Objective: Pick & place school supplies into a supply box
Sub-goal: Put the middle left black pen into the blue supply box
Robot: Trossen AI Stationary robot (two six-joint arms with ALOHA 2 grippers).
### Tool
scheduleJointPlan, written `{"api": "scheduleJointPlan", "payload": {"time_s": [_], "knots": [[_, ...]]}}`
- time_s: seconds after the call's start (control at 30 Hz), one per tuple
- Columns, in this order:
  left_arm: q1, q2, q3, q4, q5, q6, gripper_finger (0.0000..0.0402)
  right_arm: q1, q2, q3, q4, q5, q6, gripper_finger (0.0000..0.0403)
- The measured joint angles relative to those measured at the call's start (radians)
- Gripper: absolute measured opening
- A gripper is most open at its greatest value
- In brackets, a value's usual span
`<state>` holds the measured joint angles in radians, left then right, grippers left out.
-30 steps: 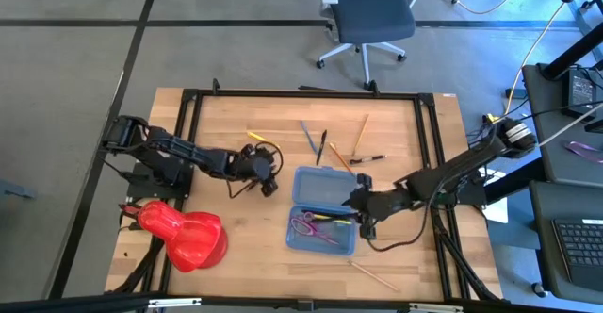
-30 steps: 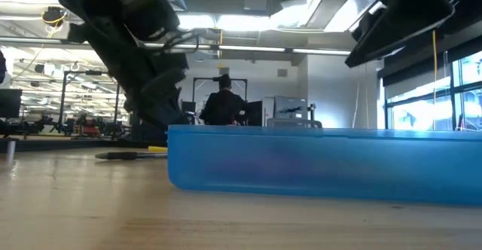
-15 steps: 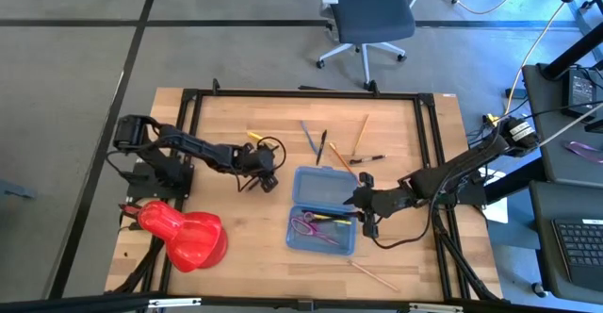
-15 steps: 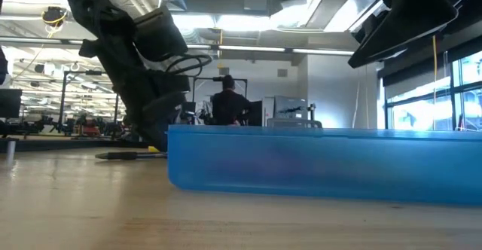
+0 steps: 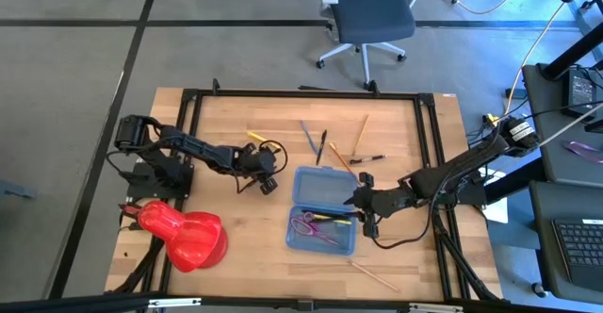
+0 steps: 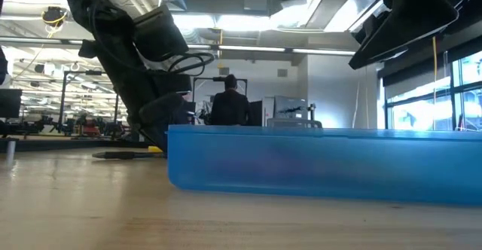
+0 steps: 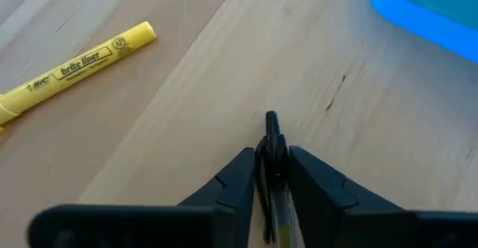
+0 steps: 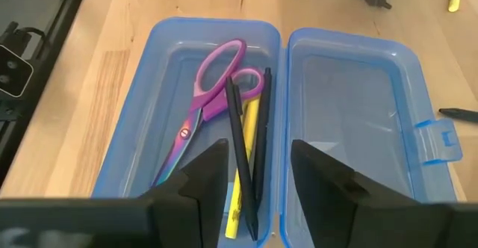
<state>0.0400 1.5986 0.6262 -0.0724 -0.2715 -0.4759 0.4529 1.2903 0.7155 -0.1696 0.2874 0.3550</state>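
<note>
yellow highlighter: "BIC brite liner" is printed in black along its barrel.
other things: no text can be read.

Black pen mostly hidden between the left pincer fingers.

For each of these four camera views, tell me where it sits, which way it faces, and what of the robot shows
High view: overhead, looking straight down; both arms, the left gripper and right gripper beside the supply box.
Low view: table height, facing the room; dark arm parts overhead.
Left wrist view: looks down its fingers, closed on a black pen, near a yellow highlighter.
Right wrist view: looks past its open fingers into the box.
All four share the box.
</note>
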Motion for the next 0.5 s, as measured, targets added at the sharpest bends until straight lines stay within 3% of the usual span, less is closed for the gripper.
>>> {"api": "scheduleJointPlan", "payload": {"time_s": [0.27,0.5], "knots": [[0.001,-0.003,0.012,-0.011,0.012,-0.007,0.0042,0.0,0.0,0.0,-0.028,0.0,0.031,0.0152],[-0.001,-0.004,0.107,-0.013,0.145,0.049,0.0052,0.0,0.0,0.0,-0.064,-0.001,0.076,0.0152]]}}
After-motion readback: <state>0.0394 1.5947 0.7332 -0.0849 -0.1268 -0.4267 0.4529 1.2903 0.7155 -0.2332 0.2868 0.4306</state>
